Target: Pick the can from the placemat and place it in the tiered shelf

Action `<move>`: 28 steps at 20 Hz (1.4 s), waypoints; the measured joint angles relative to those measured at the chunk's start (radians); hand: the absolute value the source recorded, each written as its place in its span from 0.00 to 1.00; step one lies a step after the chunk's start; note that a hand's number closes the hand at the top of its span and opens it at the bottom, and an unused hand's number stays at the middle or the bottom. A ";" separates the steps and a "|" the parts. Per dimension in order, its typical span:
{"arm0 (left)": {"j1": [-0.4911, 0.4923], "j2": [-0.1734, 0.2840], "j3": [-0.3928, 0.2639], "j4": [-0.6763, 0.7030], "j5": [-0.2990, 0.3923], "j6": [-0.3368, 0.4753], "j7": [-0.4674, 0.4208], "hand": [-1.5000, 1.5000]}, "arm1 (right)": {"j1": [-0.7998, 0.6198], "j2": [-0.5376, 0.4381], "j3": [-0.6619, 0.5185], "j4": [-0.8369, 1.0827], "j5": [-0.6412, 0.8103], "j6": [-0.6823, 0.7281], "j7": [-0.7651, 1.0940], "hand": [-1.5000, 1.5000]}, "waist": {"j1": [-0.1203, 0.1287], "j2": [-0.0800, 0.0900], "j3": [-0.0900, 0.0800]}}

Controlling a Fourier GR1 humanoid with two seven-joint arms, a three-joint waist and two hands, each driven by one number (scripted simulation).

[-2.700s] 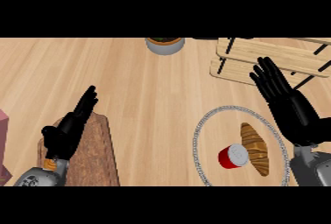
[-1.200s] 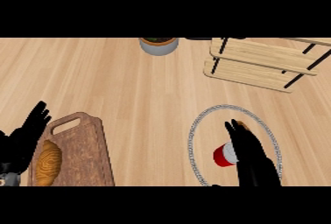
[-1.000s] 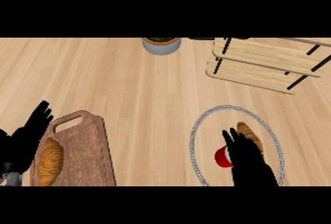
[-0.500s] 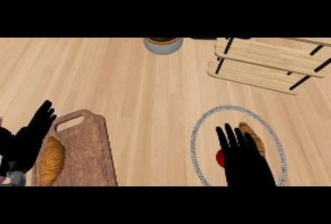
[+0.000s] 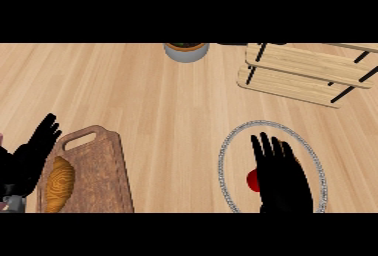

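Note:
A red can stands on a round pale placemat with a beaded rim at the lower right. My right hand lies flat over the mat with straight fingers, covering most of the can; only a red sliver shows at the hand's left side. A brown pastry on the mat is almost wholly hidden under the hand. The wooden tiered shelf with black posts stands at the upper right. My left hand rests open at the left edge.
A wooden cutting board with a croissant on it lies at the lower left, beside my left hand. A grey pot stands at the top centre. Bare wooden counter spreads between the mat and the shelf.
My right hand has slid slightly up and right over the can, hiding more of the pastry. The left hand has barely shifted.

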 measured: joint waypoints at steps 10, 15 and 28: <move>0.006 -0.044 0.054 0.017 -0.046 -0.061 -0.005 0.50 | 0.010 0.013 -0.075 0.112 0.078 -0.034 -0.105 0.00 | -0.002 0.000 0.000; -0.008 -0.075 0.078 0.040 -0.084 -0.078 -0.011 0.50 | 0.026 0.038 -0.084 0.158 0.120 -0.063 -0.134 0.00 | -0.003 0.000 0.000; 0.010 -0.121 0.129 -0.010 -0.137 -0.112 0.028 0.50 | 0.021 0.047 -0.148 0.284 0.160 -0.148 -0.278 1.00 | -0.002 -0.007 -0.005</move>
